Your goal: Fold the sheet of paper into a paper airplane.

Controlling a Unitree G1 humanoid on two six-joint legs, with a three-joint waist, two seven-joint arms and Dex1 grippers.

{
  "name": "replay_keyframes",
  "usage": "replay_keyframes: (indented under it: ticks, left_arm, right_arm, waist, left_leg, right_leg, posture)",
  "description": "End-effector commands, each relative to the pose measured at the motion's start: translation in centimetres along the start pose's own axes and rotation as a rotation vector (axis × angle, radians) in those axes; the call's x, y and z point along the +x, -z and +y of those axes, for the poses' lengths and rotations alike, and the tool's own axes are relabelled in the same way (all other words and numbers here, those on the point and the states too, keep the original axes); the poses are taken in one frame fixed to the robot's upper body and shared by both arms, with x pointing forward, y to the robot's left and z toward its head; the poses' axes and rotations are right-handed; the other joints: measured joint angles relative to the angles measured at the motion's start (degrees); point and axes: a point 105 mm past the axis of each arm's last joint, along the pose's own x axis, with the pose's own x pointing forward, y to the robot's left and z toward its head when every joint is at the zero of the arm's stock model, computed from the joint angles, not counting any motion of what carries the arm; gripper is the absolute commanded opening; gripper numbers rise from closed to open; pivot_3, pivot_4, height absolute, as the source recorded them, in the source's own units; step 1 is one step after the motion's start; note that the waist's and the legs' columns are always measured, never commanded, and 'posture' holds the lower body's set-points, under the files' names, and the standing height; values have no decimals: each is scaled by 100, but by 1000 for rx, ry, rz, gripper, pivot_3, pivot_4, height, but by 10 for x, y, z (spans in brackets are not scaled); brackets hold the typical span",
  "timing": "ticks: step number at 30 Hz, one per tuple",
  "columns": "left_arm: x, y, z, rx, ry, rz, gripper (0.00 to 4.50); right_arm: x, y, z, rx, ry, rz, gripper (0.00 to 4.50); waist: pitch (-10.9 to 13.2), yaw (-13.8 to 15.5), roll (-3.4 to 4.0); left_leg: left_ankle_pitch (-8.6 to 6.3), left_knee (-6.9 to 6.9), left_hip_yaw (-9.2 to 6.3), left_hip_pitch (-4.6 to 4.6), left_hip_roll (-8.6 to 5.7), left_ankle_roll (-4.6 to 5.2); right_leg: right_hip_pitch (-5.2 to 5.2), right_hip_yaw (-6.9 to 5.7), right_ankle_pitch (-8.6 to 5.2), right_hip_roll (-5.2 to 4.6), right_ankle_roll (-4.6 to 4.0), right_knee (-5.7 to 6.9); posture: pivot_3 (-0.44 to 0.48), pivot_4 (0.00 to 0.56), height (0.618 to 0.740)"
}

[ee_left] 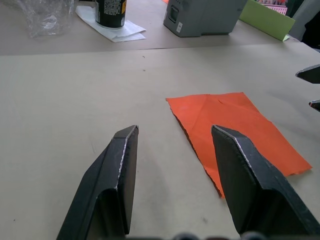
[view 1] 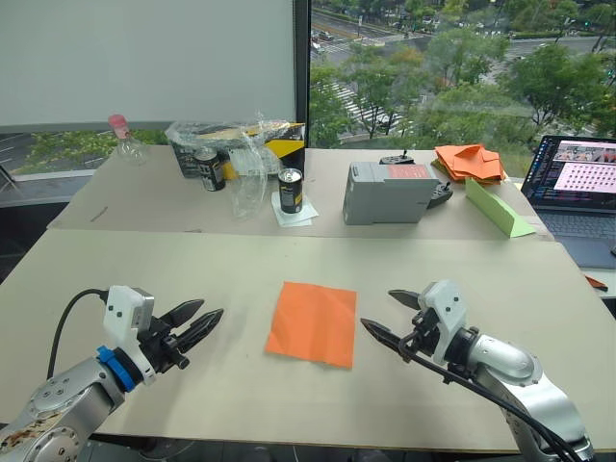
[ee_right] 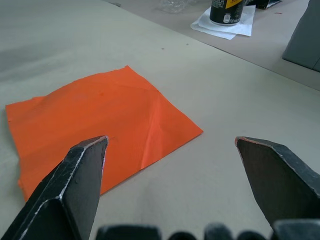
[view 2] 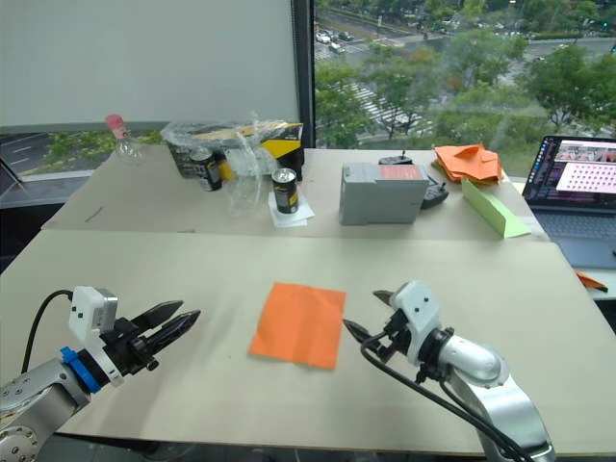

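Observation:
The sheet of paper (view 1: 313, 321) is a bright-orange square lying flat on the near table, with faint creases showing in the right wrist view (ee_right: 105, 120). My left gripper (view 1: 199, 320) hovers open to the left of it, a short gap away, nothing between its fingers (ee_left: 120, 170). My right gripper (view 1: 389, 316) is open just right of the sheet's right edge, also holding nothing. The sheet (ee_left: 235, 130) lies ahead of the left fingers in the left wrist view. No paper airplane is in view.
On the far table stand two cans (view 1: 291, 190), crumpled clear plastic (view 1: 241, 159), a grey box (view 1: 388, 191), a heap of orange paper pieces (view 1: 469, 162) and a light-green paper wedge (view 1: 498, 209). A laptop (view 1: 582, 192) sits at the right edge.

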Motion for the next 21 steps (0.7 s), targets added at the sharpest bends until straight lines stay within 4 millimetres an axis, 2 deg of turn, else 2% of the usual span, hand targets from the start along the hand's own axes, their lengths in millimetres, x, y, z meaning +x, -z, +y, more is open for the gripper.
replay_keyframes:
  ticks: [1,9,16,19,21]
  left_arm:
    - [1,-10,3,74,-17,-17,2477]
    - [19,-12,-7,-33,63,-4,2477]
    - [41,-15,-3,-90,42,-15,2477]
    - [53,-14,-2,-121,27,-22,2528]
    - [61,-12,-3,-142,23,-17,2528]
  right_arm:
    - [-4,-14,-1,-30,9,-44,4500]
    - [11,-25,-10,42,68,-84,4500]
    - [22,-33,-15,94,105,-124,4500]
    - [27,-37,-17,101,119,-142,3668]
    - [29,-38,-18,116,127,-155,2945]
  waist:
    - [0,0,0]
    - [0,-13,0]
    - [0,-11,0]
    - [0,-12,0]
    - [0,-13,0]
  left_leg:
    - [0,0,0,0,0,0]
    - [0,0,-1,0,0,0]
    - [0,1,-2,0,-1,0]
    - [0,2,-3,0,-1,-1]
    - [1,2,-3,0,-1,-1]
  right_leg:
    - [0,0,0,0,0,0]
    - [0,-1,0,0,0,2]
    - [-1,-1,0,0,0,5]
    - [-1,-2,0,0,0,9]
    - [-1,-2,0,0,0,9]
  posture:
    - [0,150,740]
    - [0,150,740]
    - [0,150,740]
    - [0,150,740]
    - [0,150,740]
